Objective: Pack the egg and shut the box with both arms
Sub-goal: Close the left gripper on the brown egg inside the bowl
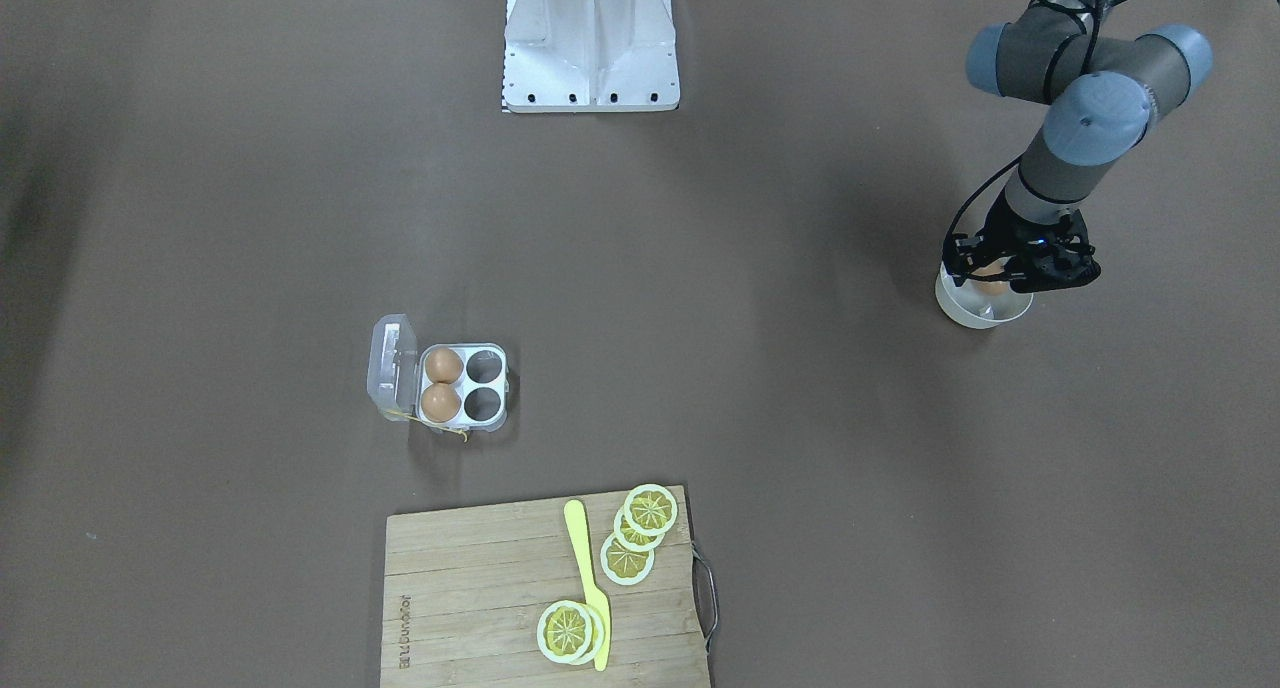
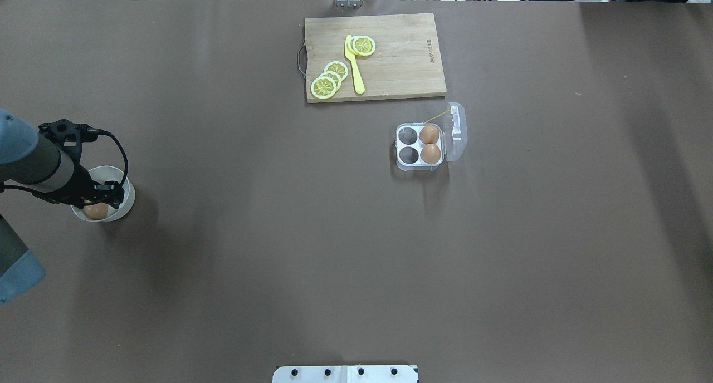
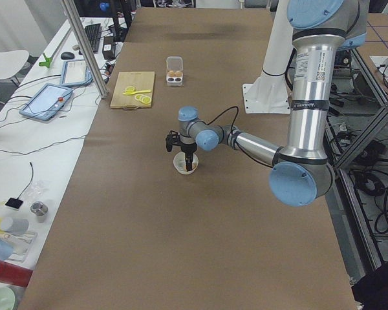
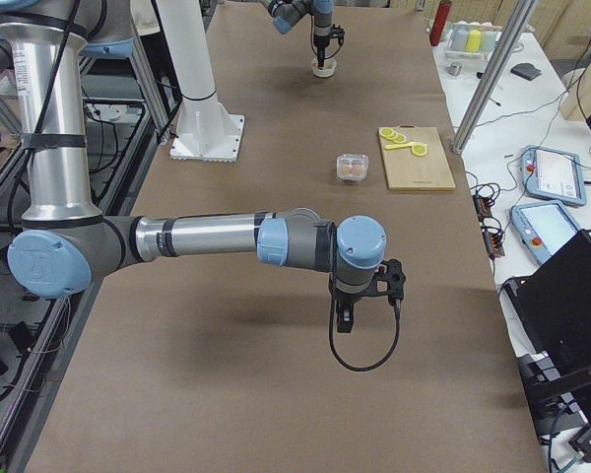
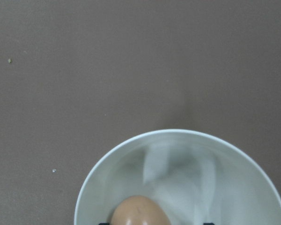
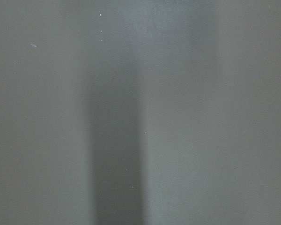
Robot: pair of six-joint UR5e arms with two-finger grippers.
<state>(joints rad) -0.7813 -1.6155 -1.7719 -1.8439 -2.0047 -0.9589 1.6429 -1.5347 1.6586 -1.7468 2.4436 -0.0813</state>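
The egg (image 1: 990, 276) lies in a round white bowl (image 1: 960, 310) at the table's left end; it also shows in the overhead view (image 2: 96, 211) and the left wrist view (image 5: 140, 211). My left gripper (image 1: 1000, 268) is down in the bowl, jaws open on either side of the egg. The box (image 1: 484, 384) stands mid-table with its clear lid (image 1: 392, 366) swung open; two brown eggs (image 1: 442, 383) fill the cells by the hinge and two cells are empty. My right gripper (image 4: 345, 317) hangs over bare table far from the box; I cannot tell whether it is open or shut.
A wooden cutting board (image 1: 470, 588) with lemon slices (image 1: 640, 533) and a yellow knife (image 1: 590, 588) lies beyond the box on the operators' side. The white base block (image 1: 590, 48) stands at the robot's edge. Brown table surface lies between bowl and box.
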